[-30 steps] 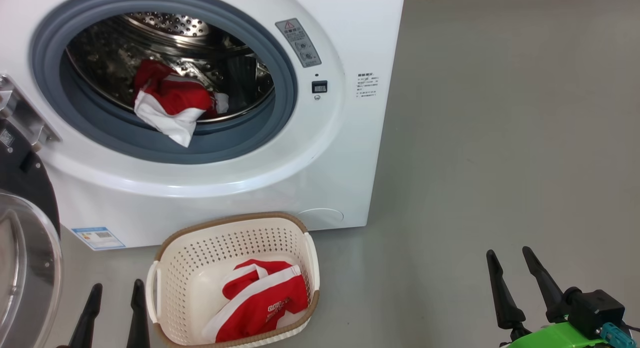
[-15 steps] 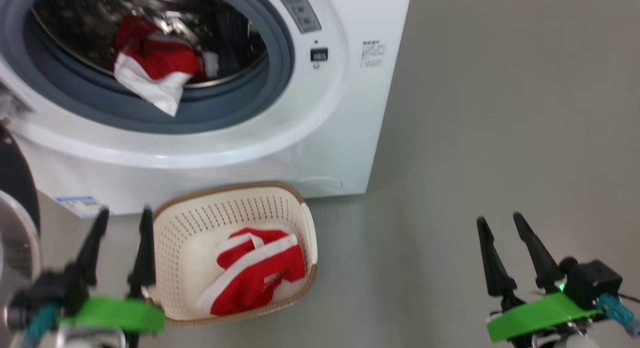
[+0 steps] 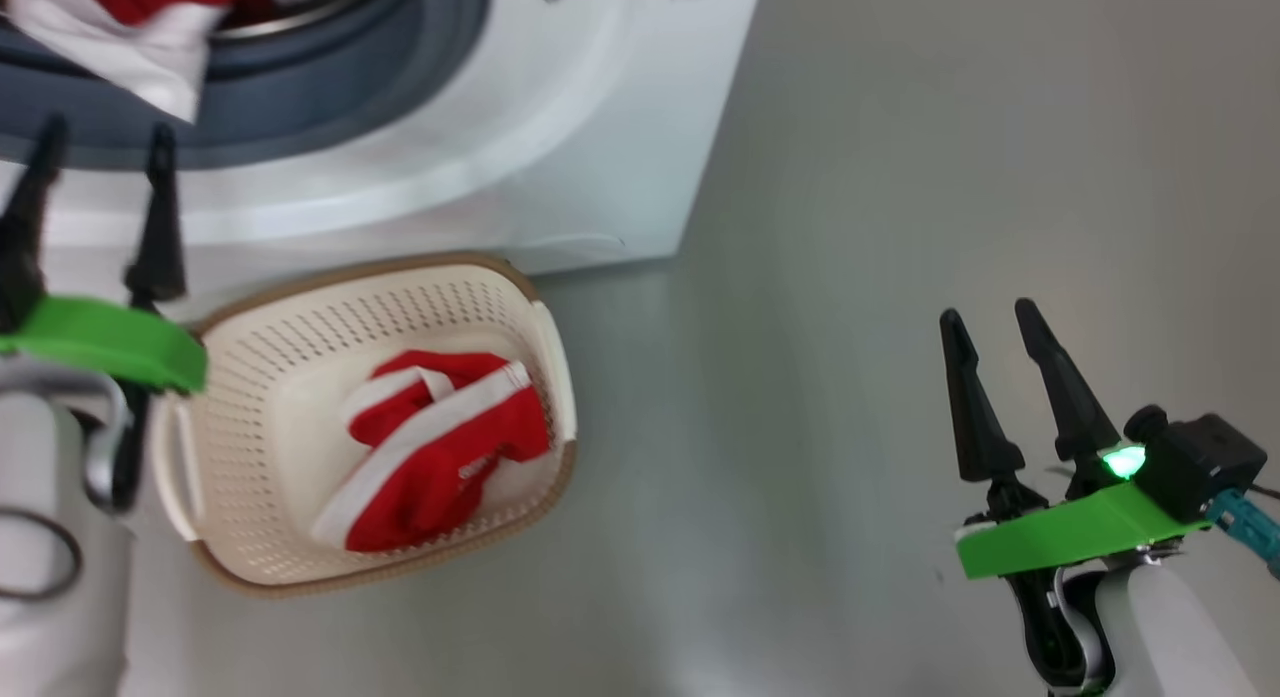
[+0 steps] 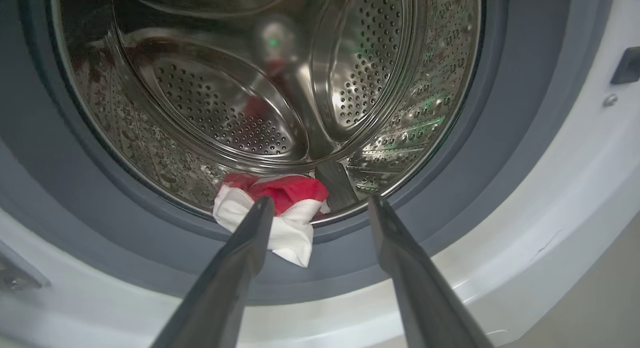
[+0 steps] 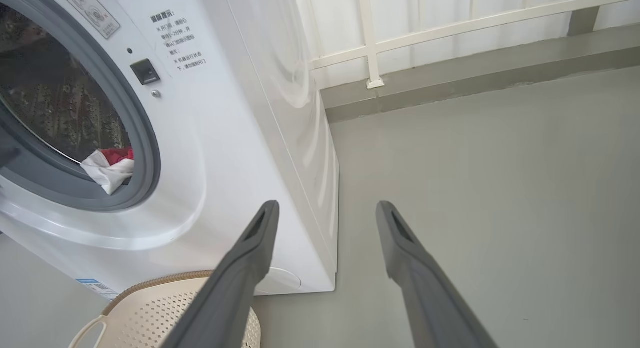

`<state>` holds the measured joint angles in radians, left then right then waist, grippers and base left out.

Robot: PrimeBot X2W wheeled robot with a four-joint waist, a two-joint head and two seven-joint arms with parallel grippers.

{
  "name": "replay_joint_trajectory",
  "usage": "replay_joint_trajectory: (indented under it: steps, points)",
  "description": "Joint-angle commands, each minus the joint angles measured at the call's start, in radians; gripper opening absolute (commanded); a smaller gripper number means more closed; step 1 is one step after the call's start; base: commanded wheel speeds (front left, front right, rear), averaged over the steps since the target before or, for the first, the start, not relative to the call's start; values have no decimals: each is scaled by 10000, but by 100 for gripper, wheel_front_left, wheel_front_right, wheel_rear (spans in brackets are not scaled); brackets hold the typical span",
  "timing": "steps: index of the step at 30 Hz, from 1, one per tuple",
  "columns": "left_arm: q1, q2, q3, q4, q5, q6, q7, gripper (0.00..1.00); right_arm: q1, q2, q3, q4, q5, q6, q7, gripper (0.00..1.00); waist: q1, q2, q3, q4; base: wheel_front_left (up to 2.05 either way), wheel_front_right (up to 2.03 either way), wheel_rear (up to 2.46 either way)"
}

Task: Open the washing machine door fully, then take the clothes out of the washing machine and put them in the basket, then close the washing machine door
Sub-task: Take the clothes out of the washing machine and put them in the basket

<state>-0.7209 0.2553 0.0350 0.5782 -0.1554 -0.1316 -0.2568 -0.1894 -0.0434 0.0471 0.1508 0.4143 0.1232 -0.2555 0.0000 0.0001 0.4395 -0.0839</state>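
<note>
Right pincer (image 3: pixel 987 314) released, idle over floor (image 3: pixel 850 177). Left pincer (image 4: pixel 320 200) released, empty, aimed at drum. Red garment (image 3: pixel 440 447) lies in basket (image 3: pixel 350 272); second garment (image 4: pixel 295 190) droops over washing machine (image 3: pixel 600 127) drum lip. Probably soft, light, floppy: pinch hanging white fold.

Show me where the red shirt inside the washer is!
In the left wrist view, the red shirt lies at the front bottom edge of the drum, its white part drooping over the grey gasket, just beyond the open left gripper.
</note>
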Motion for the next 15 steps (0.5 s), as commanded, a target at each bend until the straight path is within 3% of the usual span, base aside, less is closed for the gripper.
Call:
replay_joint_trajectory:
  steps: [1, 8, 15]
  points:
    - [-338, 569, 228, 11, 116, 10, -49, 100, -153, -68, 285, -299, 58, 75, -63, 100, 0, -1, 991, -825, 0, 0, 0]
    - [-2163, 1262, -186, 1712, 708, 18, -49, 100, -442, -68, 388, -478, 312, 75, -63, 100, 0, -1, 1818, -1166, 0, 0, 0]
    - [-3751, 1661, -674, 3049, 1418, 350, -49, 100, -661, -68, 481, -538, 499, 75, -63, 100, 0, -1, 2244, -1299, 0, 0, 0]
